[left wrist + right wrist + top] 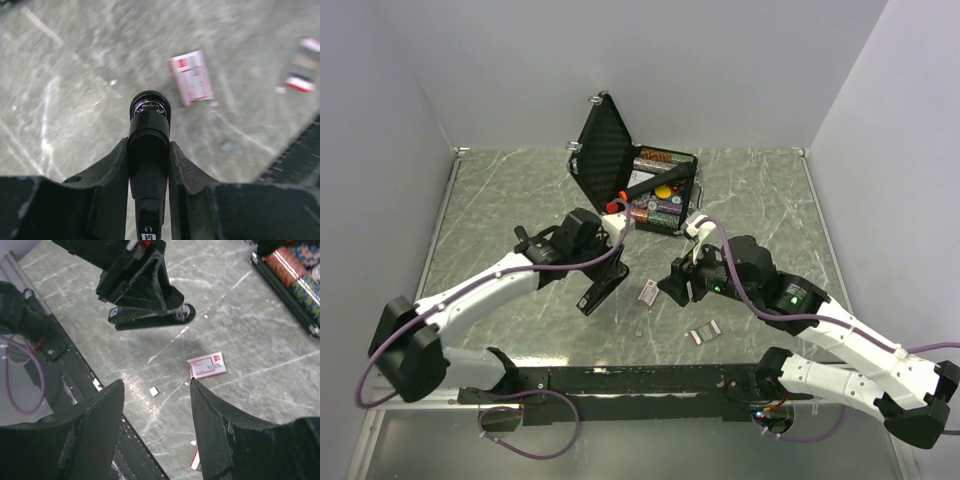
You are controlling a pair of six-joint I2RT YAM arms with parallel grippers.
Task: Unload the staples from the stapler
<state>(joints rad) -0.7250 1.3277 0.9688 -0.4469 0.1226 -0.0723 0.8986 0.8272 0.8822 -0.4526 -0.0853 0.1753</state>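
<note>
While the left gripper [148, 146] pinches the stapler [149, 112] from both sides, the black tool points its round end down at the table [75, 75]; whether that end touches the surface cannot be told. Seen from above, the stapler sits just left of the small red-and-white box [646, 291], tilted, with the left fingers [111, 167] pressed against its flanks; the right gripper [156, 384] hovers just right of the box, its jaws spread wide with nothing between them. From the right wrist, the box lies flat on the table under that gripper's right fingertip, and a tiny pale chip [154, 391] lies near the box on the side toward the arm bases. One small striped object lies farther from the box, toward the right arm's base; beyond the box, an open case [630, 175] stands with its lid raised.
</note>
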